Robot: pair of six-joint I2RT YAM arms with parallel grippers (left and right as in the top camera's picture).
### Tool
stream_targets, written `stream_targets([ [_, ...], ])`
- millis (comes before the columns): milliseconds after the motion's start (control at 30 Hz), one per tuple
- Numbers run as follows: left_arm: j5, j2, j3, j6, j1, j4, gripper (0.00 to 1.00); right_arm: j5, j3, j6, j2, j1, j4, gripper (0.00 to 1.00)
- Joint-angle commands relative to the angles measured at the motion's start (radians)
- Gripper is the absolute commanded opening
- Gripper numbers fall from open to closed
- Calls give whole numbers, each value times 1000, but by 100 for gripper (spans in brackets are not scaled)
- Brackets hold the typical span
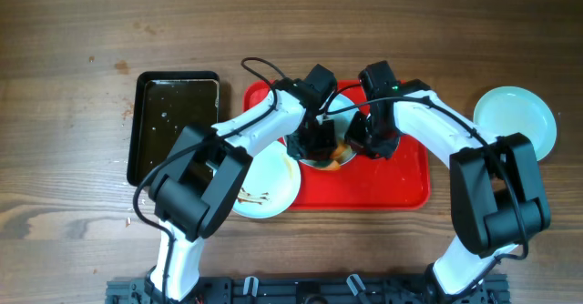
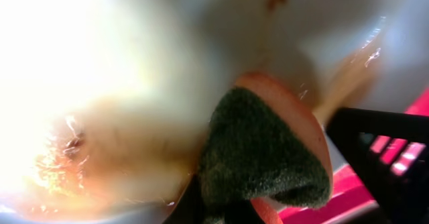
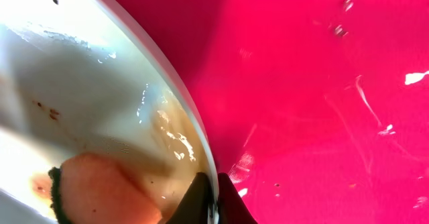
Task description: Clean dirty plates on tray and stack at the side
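Observation:
On the red tray [image 1: 401, 181] a sauce-smeared plate [image 1: 339, 155] lies under both grippers. My left gripper [image 1: 317, 138] is shut on an orange sponge with a dark green scouring side [image 2: 268, 150], pressed on the plate's wet brown surface [image 2: 120, 143]. My right gripper [image 1: 372, 138] is shut on that plate's rim [image 3: 201, 143], one finger on each side; the sponge shows there too [image 3: 100, 190]. A second smeared plate [image 1: 269, 190] hangs over the tray's left edge. A clean plate [image 1: 516, 120] sits on the table at the right.
A black rectangular pan [image 1: 175, 122] holding liquid stands left of the tray. The tray's right half [image 3: 322, 83] is bare red plastic with wet streaks. The arm bases are at the front edge.

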Motion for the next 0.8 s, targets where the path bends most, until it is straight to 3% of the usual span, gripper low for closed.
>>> stream_targets([
  [0, -402, 77, -62, 21, 48, -43, 4, 35, -48, -13, 69, 10, -15, 5],
  [100, -505, 77, -62, -1, 95, 13, 4, 35, -48, -13, 69, 10, -15, 5],
  [300, -505, 77, -62, -58, 144, 174, 4, 35, -48, -14, 69, 10, -23, 5],
  [567, -50, 77, -62, -123, 108, 345, 4, 35, -48, -22, 69, 10, -27, 5],
  [767, 18, 78, -62, -193, 27, 377, 4, 35, -48, -25, 69, 10, -46, 5],
])
